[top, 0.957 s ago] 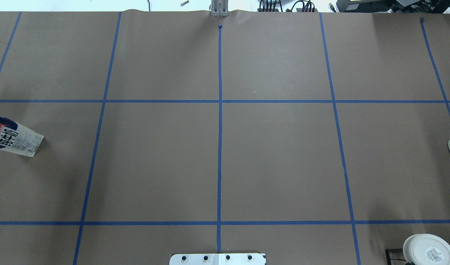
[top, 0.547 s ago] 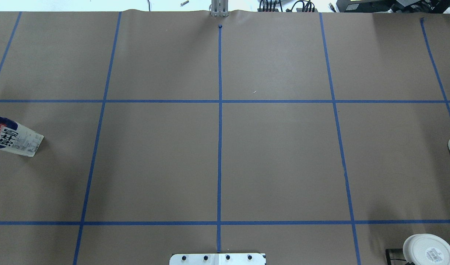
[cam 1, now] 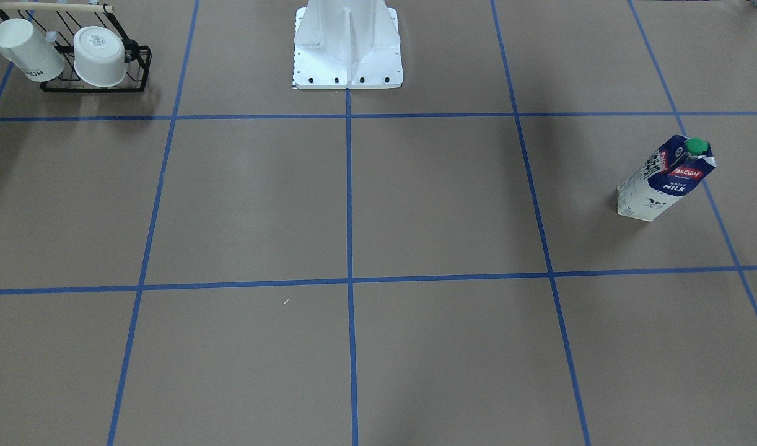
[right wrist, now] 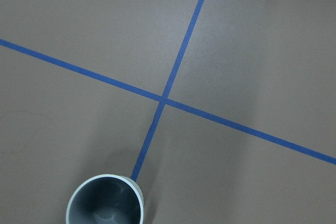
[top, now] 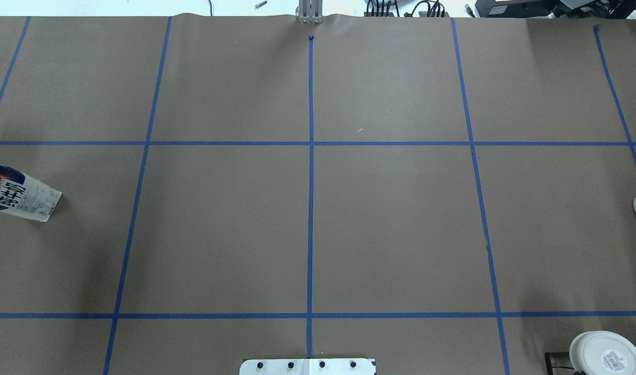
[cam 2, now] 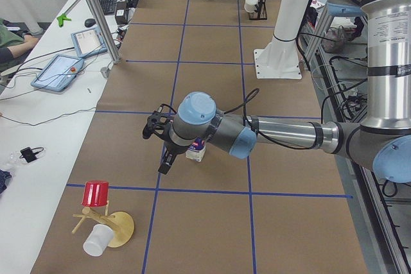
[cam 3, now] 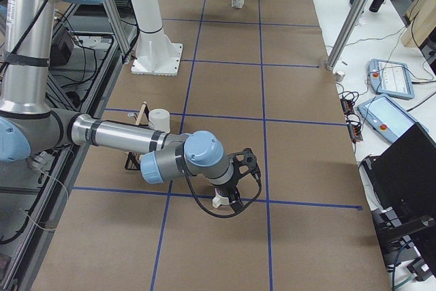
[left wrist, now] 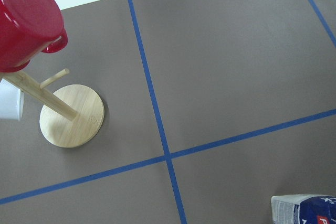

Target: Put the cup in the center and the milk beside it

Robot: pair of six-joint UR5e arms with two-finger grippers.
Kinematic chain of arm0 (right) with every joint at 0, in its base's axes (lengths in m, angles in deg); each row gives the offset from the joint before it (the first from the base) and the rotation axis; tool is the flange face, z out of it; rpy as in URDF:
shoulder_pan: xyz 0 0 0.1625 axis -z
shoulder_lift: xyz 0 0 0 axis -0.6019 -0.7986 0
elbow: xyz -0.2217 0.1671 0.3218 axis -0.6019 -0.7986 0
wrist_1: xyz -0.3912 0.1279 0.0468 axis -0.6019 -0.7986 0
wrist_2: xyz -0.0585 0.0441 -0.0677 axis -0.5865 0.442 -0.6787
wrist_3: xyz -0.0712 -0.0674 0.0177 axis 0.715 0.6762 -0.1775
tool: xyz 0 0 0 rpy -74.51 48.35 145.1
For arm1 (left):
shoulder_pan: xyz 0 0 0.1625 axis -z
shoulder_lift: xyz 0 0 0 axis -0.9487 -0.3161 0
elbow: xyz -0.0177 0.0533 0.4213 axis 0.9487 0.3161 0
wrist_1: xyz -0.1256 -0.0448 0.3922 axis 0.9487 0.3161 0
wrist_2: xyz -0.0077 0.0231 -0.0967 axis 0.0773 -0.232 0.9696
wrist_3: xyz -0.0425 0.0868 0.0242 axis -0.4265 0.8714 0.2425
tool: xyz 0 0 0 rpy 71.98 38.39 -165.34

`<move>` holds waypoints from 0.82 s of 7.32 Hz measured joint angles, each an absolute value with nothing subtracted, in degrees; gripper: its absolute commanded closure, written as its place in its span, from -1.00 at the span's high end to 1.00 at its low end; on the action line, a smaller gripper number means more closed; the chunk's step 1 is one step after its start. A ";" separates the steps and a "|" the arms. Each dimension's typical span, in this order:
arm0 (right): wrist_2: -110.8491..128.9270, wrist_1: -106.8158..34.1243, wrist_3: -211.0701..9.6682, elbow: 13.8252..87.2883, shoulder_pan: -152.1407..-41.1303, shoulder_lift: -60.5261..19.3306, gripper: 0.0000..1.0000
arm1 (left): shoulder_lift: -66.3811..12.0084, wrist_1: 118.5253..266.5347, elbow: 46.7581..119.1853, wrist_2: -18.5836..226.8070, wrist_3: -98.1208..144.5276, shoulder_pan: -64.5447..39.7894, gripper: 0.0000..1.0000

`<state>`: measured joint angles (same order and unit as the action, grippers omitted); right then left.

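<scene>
- The center (top: pixel 219 229), in the middle of the overhead view, holds neither thing yet; plan to set the mug close to its blue tape line (top: pixel 310 229), leaving room beside it.
- The milk carton (top: pixel 21 195) stands upright at that view's left edge, with the left gripper (cam 2: pixel 164 158) near it. I cannot tell how its fingers stand.
- The white mug (right wrist: pixel 105 205) sits at the bottom of the right wrist view, near the right gripper (cam 3: pixel 237 192). Its fingers cannot be judged either. Line up over the rim before you descend.
</scene>
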<state>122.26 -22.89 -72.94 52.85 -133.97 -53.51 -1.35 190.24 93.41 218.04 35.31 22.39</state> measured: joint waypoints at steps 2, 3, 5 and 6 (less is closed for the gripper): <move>123.64 -20.62 -74.99 51.58 -132.30 -53.63 1.00 | -1.59 190.81 93.41 218.10 35.12 22.38 0.99; 123.07 -20.40 -78.78 51.42 -129.18 -53.46 1.00 | -1.63 190.90 93.58 218.10 35.07 22.38 0.99; 117.69 -20.30 -84.56 50.85 -121.97 -53.15 0.93 | -1.69 191.01 93.70 218.13 35.09 22.38 0.99; 115.98 -20.25 -85.13 50.12 -119.97 -53.13 0.87 | -1.69 191.55 93.70 218.14 35.08 22.38 0.98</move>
<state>115.98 -20.25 -85.13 50.12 -119.97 -53.13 -1.69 191.55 93.70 218.14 35.08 22.38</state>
